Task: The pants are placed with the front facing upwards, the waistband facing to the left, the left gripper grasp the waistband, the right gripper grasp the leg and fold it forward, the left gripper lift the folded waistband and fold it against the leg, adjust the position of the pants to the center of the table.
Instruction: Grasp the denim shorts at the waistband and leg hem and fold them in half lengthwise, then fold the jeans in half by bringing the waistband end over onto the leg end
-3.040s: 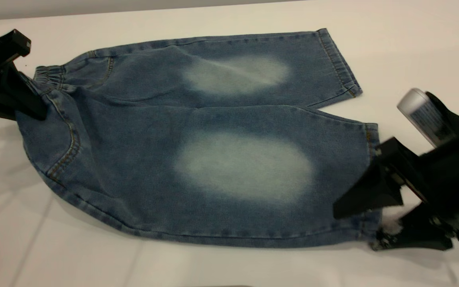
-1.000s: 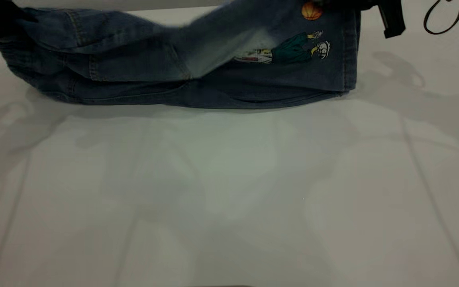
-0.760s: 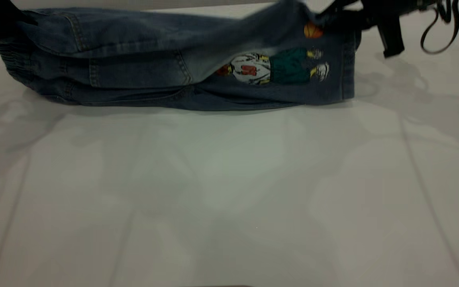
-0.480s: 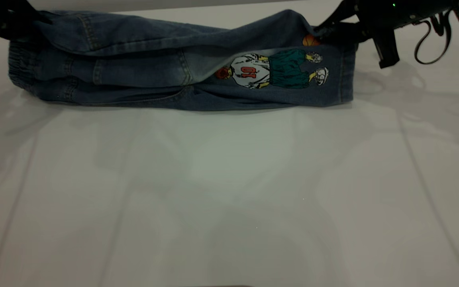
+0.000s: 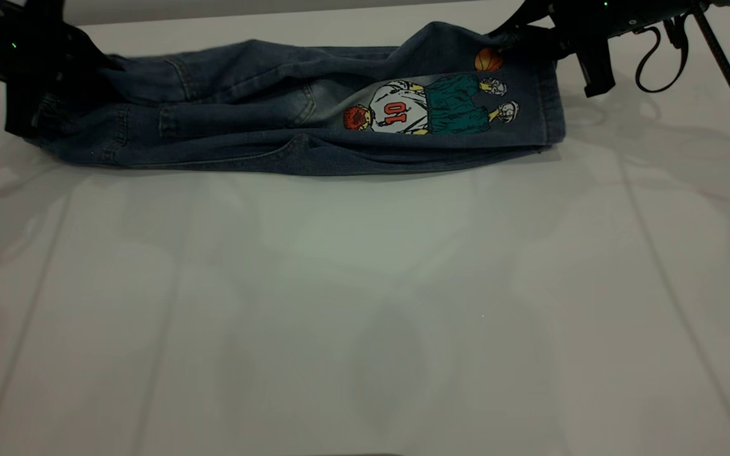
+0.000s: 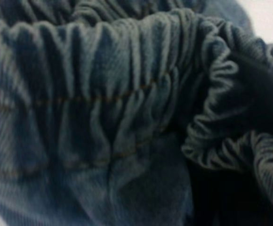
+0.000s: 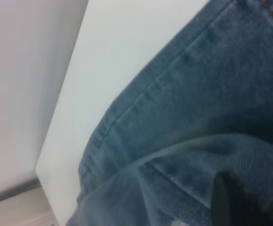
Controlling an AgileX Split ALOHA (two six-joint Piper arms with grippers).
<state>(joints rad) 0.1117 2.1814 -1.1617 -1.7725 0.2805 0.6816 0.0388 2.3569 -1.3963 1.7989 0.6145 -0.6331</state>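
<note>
The blue denim pants (image 5: 244, 126) lie folded lengthwise along the far side of the white table (image 5: 365, 304). The folded-over leg (image 5: 441, 107) shows its cartoon basketball figure on top. My left gripper (image 5: 70, 69) sits at the left end, shut on the gathered waistband (image 5: 45, 120); that ruffled waistband (image 6: 103, 94) fills the left wrist view. At the far right corner my right gripper (image 5: 523, 41) is shut on the leg hem, which rises a little toward it. In the right wrist view one dark finger (image 7: 228, 202) presses on the denim leg (image 7: 197, 117).
The table's far edge (image 7: 61, 127) runs just behind the pants. A black cable (image 5: 650, 57) loops from the right arm. Bare tabletop stretches from the pants to the near edge.
The lifted half has settled onto the other half. The cartoon print now shows in full. The left gripper shifted slightly right.
</note>
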